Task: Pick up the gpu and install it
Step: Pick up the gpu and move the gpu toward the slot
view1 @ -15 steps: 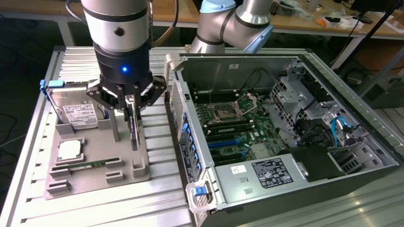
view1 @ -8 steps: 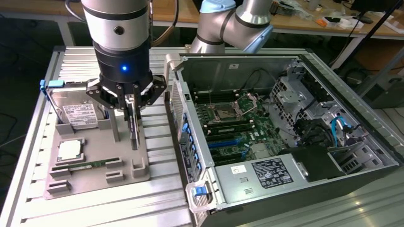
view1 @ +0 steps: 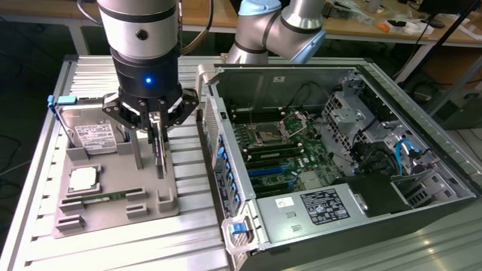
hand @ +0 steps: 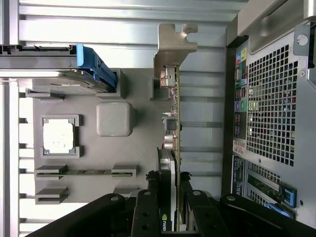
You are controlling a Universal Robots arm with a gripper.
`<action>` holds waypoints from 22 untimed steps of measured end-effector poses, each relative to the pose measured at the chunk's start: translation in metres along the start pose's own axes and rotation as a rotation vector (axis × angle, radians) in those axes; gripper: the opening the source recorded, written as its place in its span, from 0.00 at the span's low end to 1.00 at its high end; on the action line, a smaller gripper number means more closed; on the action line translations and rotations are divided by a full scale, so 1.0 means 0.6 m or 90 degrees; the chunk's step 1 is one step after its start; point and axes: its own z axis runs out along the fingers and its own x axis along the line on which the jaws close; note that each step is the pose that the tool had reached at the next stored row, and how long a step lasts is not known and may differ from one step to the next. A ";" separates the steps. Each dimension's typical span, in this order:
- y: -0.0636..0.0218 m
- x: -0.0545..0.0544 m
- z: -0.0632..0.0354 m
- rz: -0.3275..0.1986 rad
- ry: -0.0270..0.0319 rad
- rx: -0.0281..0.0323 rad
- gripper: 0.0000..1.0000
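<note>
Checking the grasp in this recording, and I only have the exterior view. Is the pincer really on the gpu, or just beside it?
Observer: In the wrist view the pincer is closed on both faces of the gpu, which stands on edge.
Operator: Which end carries the bracket?
Observer: The metal bracket is at the end farthest from the pincer.
Operator: Any marking on the card?
Observer: A small green logo sits on the part held between the jaws.
</note>
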 end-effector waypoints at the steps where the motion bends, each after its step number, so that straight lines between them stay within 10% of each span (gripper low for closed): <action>1: 0.000 0.000 0.000 0.000 0.0000 0.0000 0.27; 22: 0.002 -0.001 -0.047 0.000 0.0001 0.0000 0.27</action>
